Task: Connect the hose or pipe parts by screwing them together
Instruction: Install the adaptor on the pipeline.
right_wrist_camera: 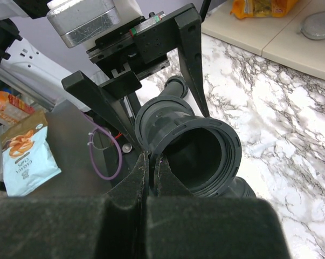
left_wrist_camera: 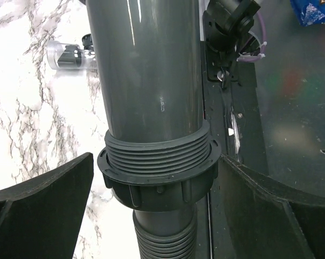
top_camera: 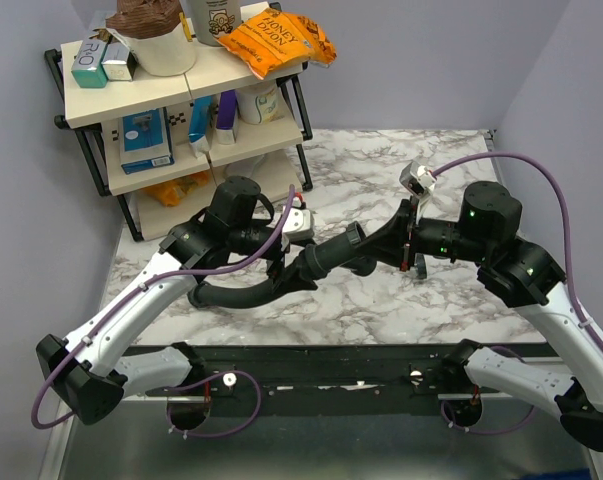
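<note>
With right claw (right_wrist_camera: 151,168) pinched shut on the mouth rim of the grey pipe fitting (right_wrist_camera: 194,145), held between the 2 arms over the table (top_camera: 401,300), left claw (left_wrist_camera: 157,159) gapes wide astride the ring nut (left_wrist_camera: 158,191) and hose (left_wrist_camera: 165,237), so close square on the nut and twist without cross-threading.

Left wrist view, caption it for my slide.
Open left tool straddles the grey pipe fitting at its threaded collar, ribbed hose below.
</note>
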`<state>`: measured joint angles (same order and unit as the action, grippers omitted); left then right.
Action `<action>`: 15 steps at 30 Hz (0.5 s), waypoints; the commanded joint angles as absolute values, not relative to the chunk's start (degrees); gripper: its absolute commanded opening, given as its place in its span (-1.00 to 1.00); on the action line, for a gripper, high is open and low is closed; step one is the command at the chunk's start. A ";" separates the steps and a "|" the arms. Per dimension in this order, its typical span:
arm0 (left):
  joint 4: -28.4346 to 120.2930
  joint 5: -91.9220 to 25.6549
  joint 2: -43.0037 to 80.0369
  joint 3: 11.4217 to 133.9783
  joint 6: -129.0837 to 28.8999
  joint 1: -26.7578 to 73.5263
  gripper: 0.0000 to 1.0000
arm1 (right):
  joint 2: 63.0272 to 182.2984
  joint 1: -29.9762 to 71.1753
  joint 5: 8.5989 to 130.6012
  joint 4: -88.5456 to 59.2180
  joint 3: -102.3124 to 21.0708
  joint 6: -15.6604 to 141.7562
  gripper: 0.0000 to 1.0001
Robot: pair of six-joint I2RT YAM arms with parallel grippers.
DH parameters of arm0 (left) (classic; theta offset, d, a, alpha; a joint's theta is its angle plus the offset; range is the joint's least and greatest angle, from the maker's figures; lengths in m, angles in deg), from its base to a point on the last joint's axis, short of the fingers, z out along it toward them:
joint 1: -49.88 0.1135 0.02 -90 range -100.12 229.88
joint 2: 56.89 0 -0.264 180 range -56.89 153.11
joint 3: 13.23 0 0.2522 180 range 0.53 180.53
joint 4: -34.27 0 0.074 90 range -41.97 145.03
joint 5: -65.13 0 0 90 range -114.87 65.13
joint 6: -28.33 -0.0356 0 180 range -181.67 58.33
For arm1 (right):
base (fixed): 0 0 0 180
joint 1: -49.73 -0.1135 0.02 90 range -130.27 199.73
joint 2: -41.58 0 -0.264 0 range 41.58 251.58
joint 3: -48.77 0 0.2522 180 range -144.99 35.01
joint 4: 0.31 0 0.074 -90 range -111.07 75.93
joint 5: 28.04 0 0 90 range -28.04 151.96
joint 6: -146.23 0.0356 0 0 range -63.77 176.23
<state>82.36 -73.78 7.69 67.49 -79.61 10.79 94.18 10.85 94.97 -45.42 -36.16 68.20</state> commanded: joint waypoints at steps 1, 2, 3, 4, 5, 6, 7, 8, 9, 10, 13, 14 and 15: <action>80.73 -77.43 7.71 69.17 -78.72 10.95 0.97 | 93.70 10.97 97.29 -41.23 -38.29 67.66 -0.99; 80.73 -77.52 7.88 69.17 -78.64 10.95 0.97 | 93.61 10.97 97.64 -40.79 -38.29 67.66 -0.99; 80.55 -77.52 7.97 69.26 -78.63 10.95 0.97 | 93.70 10.88 97.56 -40.70 -38.20 67.57 -0.99; 80.55 -77.52 8.06 69.26 -78.63 10.95 0.97 | 93.70 10.97 97.38 -40.61 -38.20 67.66 -0.99; 80.47 -77.52 8.24 69.26 -78.55 10.95 0.97 | 93.70 10.97 97.55 -40.52 -38.29 67.57 -0.99; 80.46 -77.52 8.41 69.26 -78.55 10.95 0.97 | 93.70 10.97 97.47 -40.35 -38.37 67.57 -0.99; 80.46 -77.52 8.50 69.26 -78.46 10.95 0.97 | 93.70 10.88 97.55 -40.26 -38.46 67.57 -0.99; 80.38 -77.78 8.68 69.26 -78.37 10.95 0.98 | 93.79 10.88 97.64 -40.43 -38.72 67.57 -0.99; 80.20 -78.04 8.68 69.35 -78.37 10.95 0.96 | 93.88 10.88 97.64 -40.44 -38.81 67.57 -0.99; 79.94 -78.13 8.85 69.35 -77.94 10.95 0.80 | 93.88 10.79 97.64 -40.44 -38.90 67.66 -0.99; 78.98 -77.96 9.20 69.53 -77.32 10.95 0.26 | 93.96 10.62 97.64 -40.00 -38.64 68.01 -0.99; 78.62 -77.44 9.12 69.44 -76.79 10.95 0.12 | 93.88 10.62 97.64 -39.39 -38.38 68.45 -0.99; 78.18 -76.47 9.03 69.44 -76.44 10.95 -0.02 | 93.79 10.53 97.82 -39.12 -37.94 68.54 -0.99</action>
